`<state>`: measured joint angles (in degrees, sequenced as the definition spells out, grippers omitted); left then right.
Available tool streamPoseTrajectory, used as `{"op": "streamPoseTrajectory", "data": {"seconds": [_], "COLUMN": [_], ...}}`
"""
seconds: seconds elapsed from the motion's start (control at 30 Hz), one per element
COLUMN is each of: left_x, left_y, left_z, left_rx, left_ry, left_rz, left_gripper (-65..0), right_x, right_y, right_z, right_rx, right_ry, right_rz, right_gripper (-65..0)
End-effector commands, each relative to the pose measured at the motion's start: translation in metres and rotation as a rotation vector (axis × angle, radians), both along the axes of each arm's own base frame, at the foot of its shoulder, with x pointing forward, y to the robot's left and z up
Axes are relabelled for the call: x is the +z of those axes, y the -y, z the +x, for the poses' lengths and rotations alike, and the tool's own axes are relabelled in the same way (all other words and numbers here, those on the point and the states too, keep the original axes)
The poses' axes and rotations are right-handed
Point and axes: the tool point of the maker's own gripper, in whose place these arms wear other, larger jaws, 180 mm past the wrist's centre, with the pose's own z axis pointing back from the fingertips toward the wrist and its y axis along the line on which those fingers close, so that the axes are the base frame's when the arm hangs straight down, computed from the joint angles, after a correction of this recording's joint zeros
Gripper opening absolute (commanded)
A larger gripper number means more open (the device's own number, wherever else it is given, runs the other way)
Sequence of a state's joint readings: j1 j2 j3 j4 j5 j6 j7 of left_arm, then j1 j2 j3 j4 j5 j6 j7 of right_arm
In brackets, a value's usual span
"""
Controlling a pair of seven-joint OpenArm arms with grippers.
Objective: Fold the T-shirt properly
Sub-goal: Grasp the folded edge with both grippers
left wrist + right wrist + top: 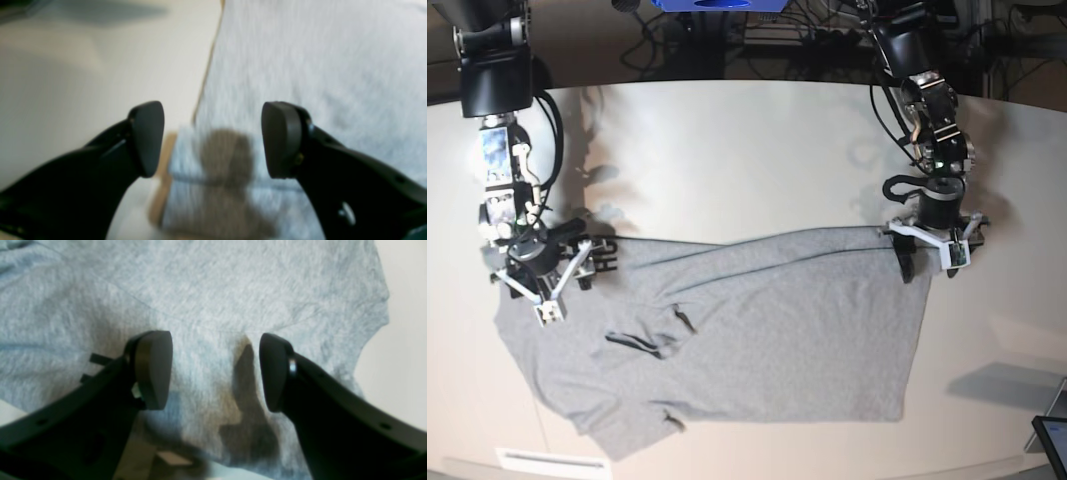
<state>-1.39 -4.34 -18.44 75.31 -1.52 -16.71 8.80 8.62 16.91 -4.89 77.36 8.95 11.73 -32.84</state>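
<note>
While spread wide, both end effectors (213, 140) (215, 371) hover over T-shirt (757, 330).

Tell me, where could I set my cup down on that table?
On the bare table beyond the T-shirt, between the two arms, or at the near right corner. The shirt covers the middle and the near left.

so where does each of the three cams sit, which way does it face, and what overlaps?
Left wrist: on the left arm, looking down past the open left gripper at the T-shirt edge and the table.
Right wrist: on the right arm, looking down past the open right gripper at T-shirt cloth near a sleeve.
Base: high, looking down on the table; both arms, left gripper and right gripper show over the spread T-shirt.
Shared: all views show the T-shirt; each wrist gripper also appears in base.
</note>
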Motion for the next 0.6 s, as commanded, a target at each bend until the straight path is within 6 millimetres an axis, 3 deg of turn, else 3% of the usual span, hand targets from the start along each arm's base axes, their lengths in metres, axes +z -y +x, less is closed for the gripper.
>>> {"op": "streamPoseTrajectory", "data": {"seconds": [0.0, 0.17, 0.3, 0.57], "left_x": [0.015, -0.004, -0.021, -0.016], "left_y": [-0.004, 0.007, 0.014, -0.011], "left_z": [0.01, 0.004, -0.015, -0.042], "left_rx": [0.004, 0.0, -0.021, -0.024], "left_ry": [0.035, -0.075, -0.166, -0.201], "left_rz": [0.004, -0.019, -0.011, 0.082], "left_gripper": [-21.7, -21.7, -21.7, -21.7], "right_x": [0.018, 0.0, -0.008, -0.036], "right_y": [0.005, 0.012, 0.013, 0.021], "right_z": [0.015, 0.01, 0.003, -0.031], "right_rx": [-0.009, -0.026, -0.029, -0.081], "right_ry": [0.063, 0.012, -0.013, -0.104], "right_rz": [-0.001, -0.003, -0.005, -0.021], "right_gripper": [-26.3, -26.3, -26.3, -26.3]}}
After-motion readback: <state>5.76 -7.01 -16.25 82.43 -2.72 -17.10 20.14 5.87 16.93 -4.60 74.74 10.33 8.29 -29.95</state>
